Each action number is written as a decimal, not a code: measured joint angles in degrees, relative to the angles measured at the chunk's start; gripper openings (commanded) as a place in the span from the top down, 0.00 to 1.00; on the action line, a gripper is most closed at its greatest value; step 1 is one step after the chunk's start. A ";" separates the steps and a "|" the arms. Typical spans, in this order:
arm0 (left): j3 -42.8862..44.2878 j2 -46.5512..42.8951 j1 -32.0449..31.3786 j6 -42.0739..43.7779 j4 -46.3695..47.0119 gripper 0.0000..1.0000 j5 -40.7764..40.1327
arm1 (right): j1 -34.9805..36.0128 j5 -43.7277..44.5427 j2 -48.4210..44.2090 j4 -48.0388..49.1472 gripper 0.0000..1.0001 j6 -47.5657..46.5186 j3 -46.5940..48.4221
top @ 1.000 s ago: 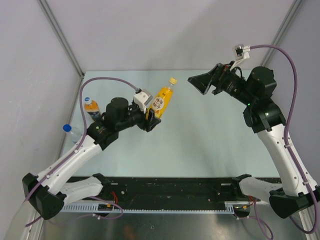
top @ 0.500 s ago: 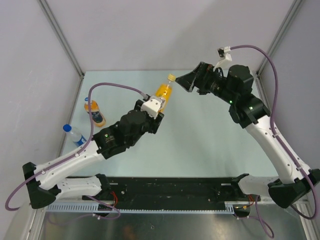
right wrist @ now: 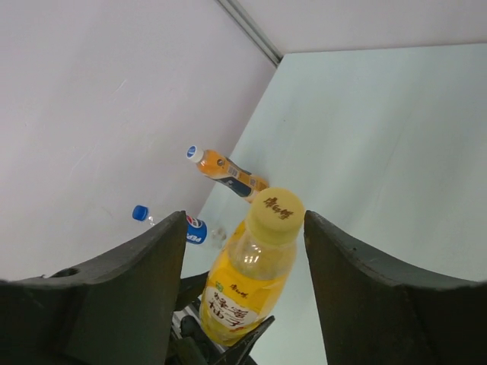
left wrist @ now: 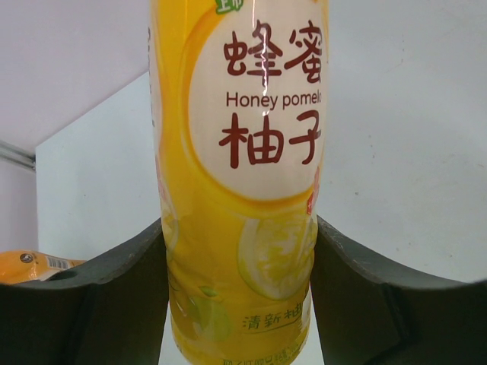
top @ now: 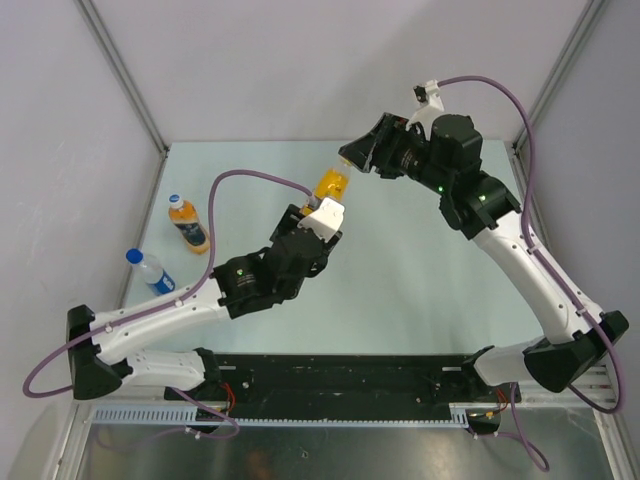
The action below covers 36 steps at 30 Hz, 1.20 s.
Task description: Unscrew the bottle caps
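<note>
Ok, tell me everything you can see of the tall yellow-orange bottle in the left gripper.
The tall yellow-orange plastic bottle wears a label with a white disc, red-brown Chinese characters, "Honey pomelo" and citrus fruit art. Its yellow screw cap is still on. The left gripper clamps its lower body, tilting its top toward the right gripper, which is open, straddling the cap without gripping.

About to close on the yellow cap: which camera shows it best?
Right wrist: the yellow cap shows whole inside the open right claw. In top external, that claw largely covers it. Left wrist shows only the tall bottle gripped by the left claw, with the cap out of frame.
</note>
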 measured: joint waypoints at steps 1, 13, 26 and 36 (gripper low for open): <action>0.09 0.13 -0.11 0.11 0.00 0.87 -0.52 | 0.00 0.31 0.20 -0.02 0.37 0.02 0.00; 0.63 0.39 -0.48 0.50 0.04 0.87 -1.53 | 0.00 1.16 1.97 0.31 0.37 0.68 -0.04; 0.63 0.55 -0.59 0.55 0.02 0.87 -1.55 | 0.00 0.04 3.93 2.54 0.51 3.19 -0.57; 0.63 0.61 -0.63 0.52 -0.20 0.87 -1.90 | -0.07 0.04 4.02 4.37 0.62 5.75 -2.54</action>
